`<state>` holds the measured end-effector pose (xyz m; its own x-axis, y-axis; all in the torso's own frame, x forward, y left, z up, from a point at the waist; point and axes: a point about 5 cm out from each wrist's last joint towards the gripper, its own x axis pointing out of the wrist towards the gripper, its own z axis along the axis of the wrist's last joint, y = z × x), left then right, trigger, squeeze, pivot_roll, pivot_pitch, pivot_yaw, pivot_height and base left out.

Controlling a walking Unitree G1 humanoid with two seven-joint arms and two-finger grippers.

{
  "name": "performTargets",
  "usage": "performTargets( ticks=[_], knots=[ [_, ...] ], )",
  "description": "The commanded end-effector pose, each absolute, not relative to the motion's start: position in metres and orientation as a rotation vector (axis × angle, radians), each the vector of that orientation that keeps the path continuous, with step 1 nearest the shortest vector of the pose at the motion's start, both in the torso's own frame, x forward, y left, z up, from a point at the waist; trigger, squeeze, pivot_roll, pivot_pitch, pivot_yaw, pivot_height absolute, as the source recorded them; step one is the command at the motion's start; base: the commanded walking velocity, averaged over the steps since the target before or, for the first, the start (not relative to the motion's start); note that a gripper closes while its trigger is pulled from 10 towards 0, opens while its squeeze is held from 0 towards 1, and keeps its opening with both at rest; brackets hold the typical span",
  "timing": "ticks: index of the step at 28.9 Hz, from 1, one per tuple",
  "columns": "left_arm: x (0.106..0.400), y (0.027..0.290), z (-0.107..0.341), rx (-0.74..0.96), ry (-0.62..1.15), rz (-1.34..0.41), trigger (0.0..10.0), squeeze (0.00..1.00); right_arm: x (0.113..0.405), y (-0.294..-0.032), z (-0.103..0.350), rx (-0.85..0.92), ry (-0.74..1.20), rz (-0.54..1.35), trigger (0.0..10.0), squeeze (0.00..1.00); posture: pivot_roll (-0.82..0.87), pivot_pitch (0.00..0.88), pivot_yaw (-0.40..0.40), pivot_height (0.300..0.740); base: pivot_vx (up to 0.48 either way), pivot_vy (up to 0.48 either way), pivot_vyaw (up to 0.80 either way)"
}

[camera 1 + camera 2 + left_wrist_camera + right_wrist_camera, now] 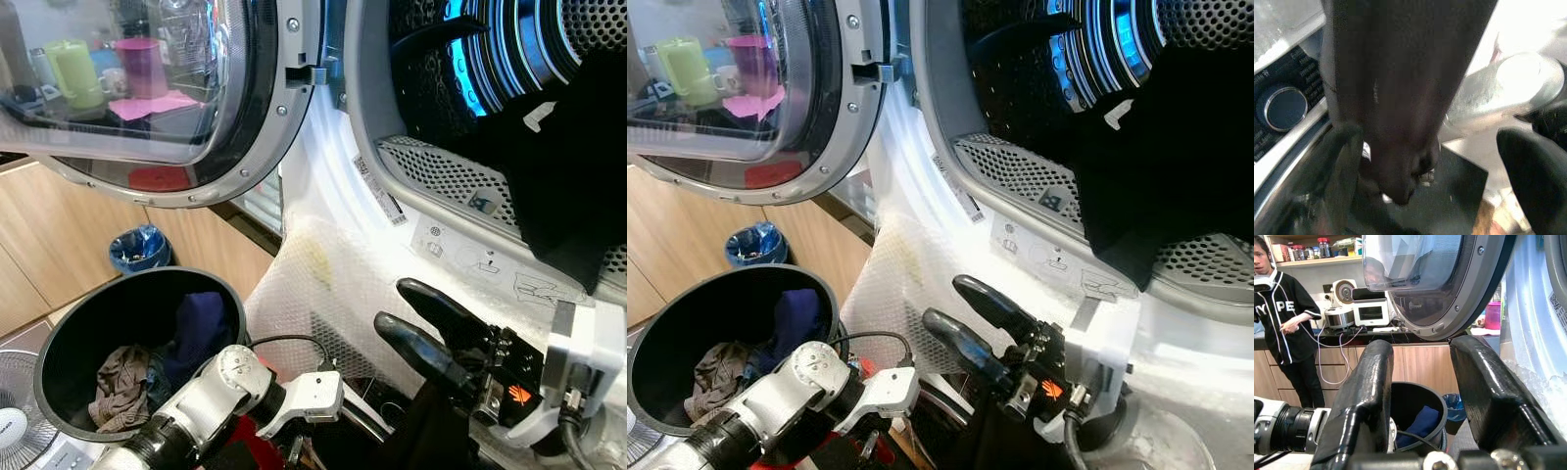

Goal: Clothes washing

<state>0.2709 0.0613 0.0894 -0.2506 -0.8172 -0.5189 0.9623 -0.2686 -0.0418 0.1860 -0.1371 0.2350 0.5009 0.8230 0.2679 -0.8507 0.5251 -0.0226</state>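
Now the clothes are in two places. A black cloth (563,186) hangs half out of the drum (490,59), draped over the machine's bottom rim. More clothes, a brown one (120,387) and a blue one (196,328), lie in the black bin (59,343) down on my left. The round door (157,98) is swung wide open on the left.

My right gripper (416,313) sits low, just under the drum's mouth, with its two fingers spread apart and nothing between them. In its own wrist view it looks back toward the bin and a person (1283,318) standing by the counter (1352,335).

My left arm (220,392) is bent low beside the bin. In the left wrist view something dark hangs between the left gripper's fingers (1533,171), which look spread, but it is too blurry for me to say if they grip it. I cannot tell.

I think the step now is to get the black cloth all the way inside. To do it well, I would lift the right gripper up to the hanging edge, pinch a thick fold, and push it deep into the drum. No part should stay on the rim, or the door could catch it when it shuts.
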Motion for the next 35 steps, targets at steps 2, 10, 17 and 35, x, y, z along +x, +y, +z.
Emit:
performTargets(
  ticks=[2,10,17,35],
  knots=[
    [0.270,0.057,0.086,0.527,0.402,-1.813,10.0,1.00,0.181,-0.136,0.243,0.098,-0.283,1.033,0.0,0.00,0.14,0.026,-0.033,0.740,0.000,0.000,0.00],
    [0.267,0.023,0.067,0.492,0.244,-1.680,10.0,0.00,0.181,-0.133,0.245,0.092,-0.281,1.049,0.0,0.00,0.14,0.018,-0.042,0.740,0.000,0.000,0.00],
    [0.265,0.005,0.061,0.433,0.212,-1.639,9.2,0.00,0.181,-0.133,0.249,0.086,-0.293,1.044,0.0,0.00,0.13,0.029,-0.051,0.740,0.000,0.000,0.00],
    [0.267,-0.008,0.057,0.420,0.162,-1.612,0.0,0.00,0.176,-0.137,0.255,0.073,-0.308,0.959,0.0,0.00,0.07,0.050,-0.027,0.740,0.000,0.000,0.00]
  ],
)
